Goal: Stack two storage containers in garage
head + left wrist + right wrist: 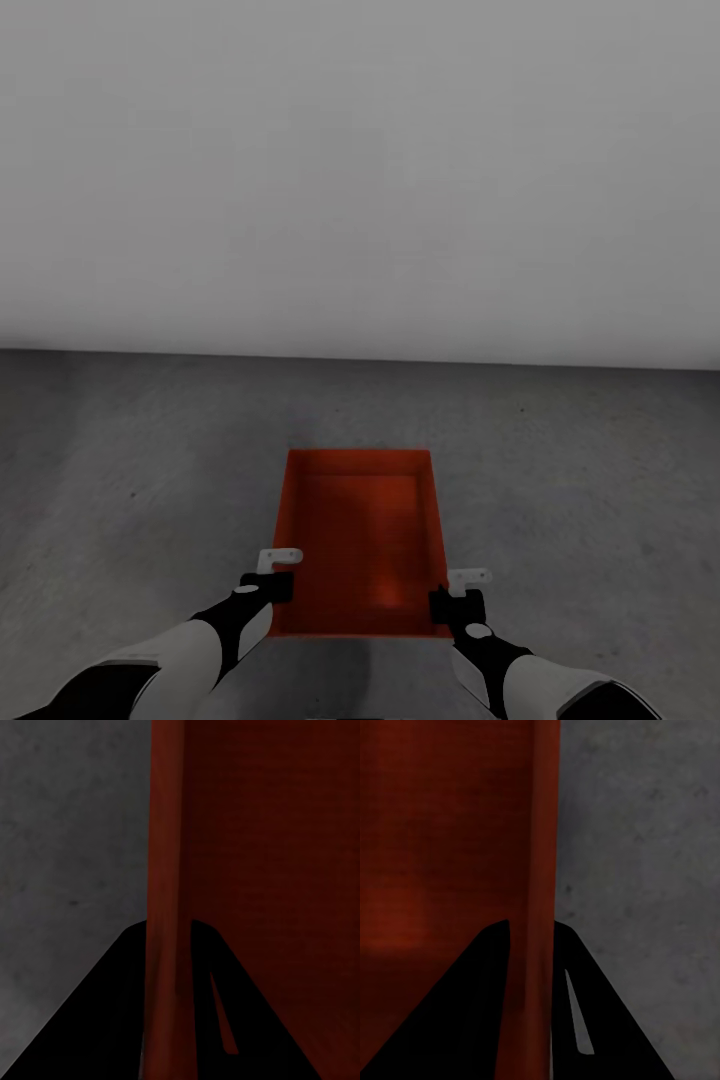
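Observation:
One orange-red storage container lies lengthwise ahead of me over the dark grey garage floor. It is open-topped and empty. My left gripper is shut on its left side wall near the close end. My right gripper is shut on its right side wall. The left wrist view has the thin red wall running between the dark fingers. In the right wrist view the other wall is pinched between the fingers in the same way. I cannot tell whether the container rests on the floor or hangs just above it.
A plain white wall closes off the room a short way beyond the container. Grey floor spreads out on both sides of the container.

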`<state>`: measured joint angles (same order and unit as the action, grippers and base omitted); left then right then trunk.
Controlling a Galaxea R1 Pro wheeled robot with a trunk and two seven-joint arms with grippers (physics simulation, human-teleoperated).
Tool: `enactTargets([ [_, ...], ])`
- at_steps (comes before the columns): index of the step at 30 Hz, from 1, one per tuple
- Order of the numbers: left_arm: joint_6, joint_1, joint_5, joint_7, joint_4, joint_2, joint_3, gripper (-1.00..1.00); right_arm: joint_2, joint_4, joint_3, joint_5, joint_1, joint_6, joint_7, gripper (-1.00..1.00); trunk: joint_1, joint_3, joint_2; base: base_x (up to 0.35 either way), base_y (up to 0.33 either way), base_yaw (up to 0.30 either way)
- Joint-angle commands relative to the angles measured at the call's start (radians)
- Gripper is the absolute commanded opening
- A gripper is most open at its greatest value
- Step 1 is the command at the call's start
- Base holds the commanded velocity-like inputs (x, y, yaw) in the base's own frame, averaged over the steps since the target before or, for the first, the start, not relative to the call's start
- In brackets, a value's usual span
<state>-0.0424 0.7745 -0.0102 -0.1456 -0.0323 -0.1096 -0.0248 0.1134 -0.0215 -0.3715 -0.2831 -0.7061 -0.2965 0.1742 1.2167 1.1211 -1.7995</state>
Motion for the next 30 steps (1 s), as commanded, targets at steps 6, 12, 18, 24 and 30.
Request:
enactTargets([
  [6, -0.004, 0.000, 0.001, -0.015, 0.003, 0.041, -0.033, -1.00, 0.000, 0.002, 0.045, 0.004, -0.001, -0.044, 0.001, -1.00, 0.023, 0.019, -0.043, 0.000, 0.000, 0.000],
  [12, -0.004, 0.000, 0.001, -0.015, 0.003, 0.041, -0.033, -1.00, 0.000, 0.002, 0.045, 0.004, -0.001, -0.044, 0.001, -1.00, 0.046, 0.038, -0.085, 0.000, 0.000, 0.000],
  [18, -0.004, 0.000, 0.002, -0.015, 0.003, 0.041, -0.033, -1.00, 0.000, 0.002, 0.045, 0.004, -0.001, -0.044, 0.001, -1.00, 0.069, 0.057, -0.127, 0.000, 0.000, 0.000],
  [24, -0.004, 0.000, 0.003, -0.015, 0.003, 0.041, -0.033, -1.00, 0.000, 0.002, 0.045, 0.004, -0.001, -0.043, 0.001, -1.00, 0.092, 0.076, -0.169, 0.000, 0.000, 0.000],
  [30, -0.004, 0.000, 0.003, -0.015, 0.003, 0.041, -0.033, -1.00, 0.000, 0.002, 0.045, 0.004, -0.001, -0.043, 0.001, -1.00, 0.115, 0.095, -0.211, 0.000, 0.000, 0.000],
])
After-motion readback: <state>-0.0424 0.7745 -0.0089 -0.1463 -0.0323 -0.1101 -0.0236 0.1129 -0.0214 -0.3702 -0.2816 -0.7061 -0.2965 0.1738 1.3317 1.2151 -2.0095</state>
